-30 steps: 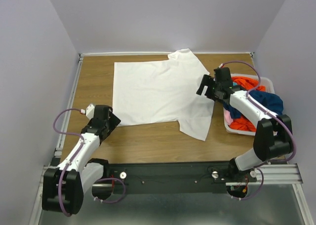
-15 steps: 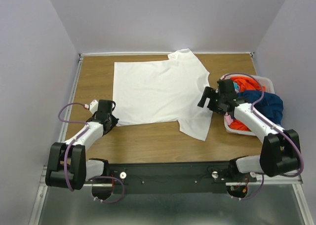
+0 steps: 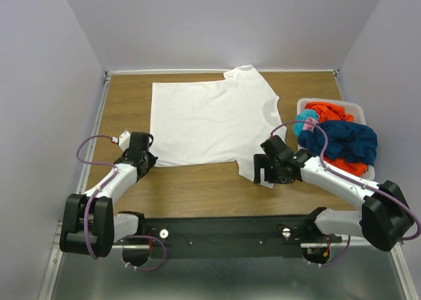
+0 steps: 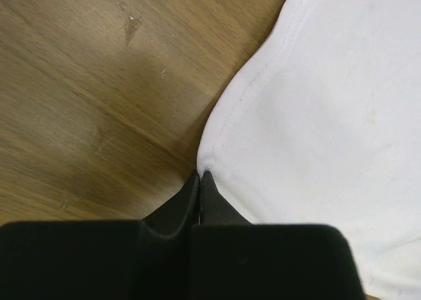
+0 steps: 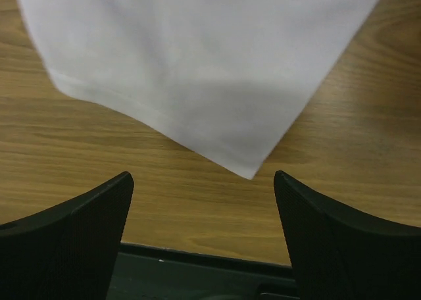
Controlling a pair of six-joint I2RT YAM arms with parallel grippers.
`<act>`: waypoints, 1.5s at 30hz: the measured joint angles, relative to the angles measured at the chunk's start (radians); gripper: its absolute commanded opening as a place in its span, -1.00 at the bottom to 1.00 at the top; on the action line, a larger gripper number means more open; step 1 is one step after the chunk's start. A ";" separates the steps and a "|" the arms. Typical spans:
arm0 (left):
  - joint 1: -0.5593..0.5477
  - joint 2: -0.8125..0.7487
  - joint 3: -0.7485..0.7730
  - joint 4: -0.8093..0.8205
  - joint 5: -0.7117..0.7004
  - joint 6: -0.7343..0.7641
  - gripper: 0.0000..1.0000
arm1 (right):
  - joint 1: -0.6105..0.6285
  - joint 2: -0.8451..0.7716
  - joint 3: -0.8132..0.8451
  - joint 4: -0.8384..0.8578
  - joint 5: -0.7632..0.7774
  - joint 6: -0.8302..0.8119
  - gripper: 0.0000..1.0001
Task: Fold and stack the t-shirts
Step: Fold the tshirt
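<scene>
Right end effector (image 3: 259, 170) swung from one bin (image 3: 302, 104) to one white t-shirt (image 3: 204, 119), apart; left end effector (image 4: 199, 176) clamped on corner.

white t-shirt (image 3: 207, 119) flat on table (image 3: 191, 189), left claw (image 3: 151, 162) at corner

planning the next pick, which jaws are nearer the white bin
Right. The right jaws stand open at the near sleeve of the white t-shirt, just left of the bin; the left jaws pinch its hem corner, across the table from the bin.
</scene>
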 measured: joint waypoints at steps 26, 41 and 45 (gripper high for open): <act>0.002 -0.200 -0.026 -0.048 -0.028 -0.008 -1.00 | 0.100 -0.019 -0.055 -0.014 0.080 0.110 -0.99; 0.008 -0.085 0.145 -0.047 -0.042 0.003 -1.00 | -0.030 0.104 0.314 -0.026 0.260 0.044 -0.99; 0.019 0.002 0.220 -0.022 -0.041 0.020 -1.00 | -0.106 0.178 0.401 0.014 0.257 -0.009 -0.99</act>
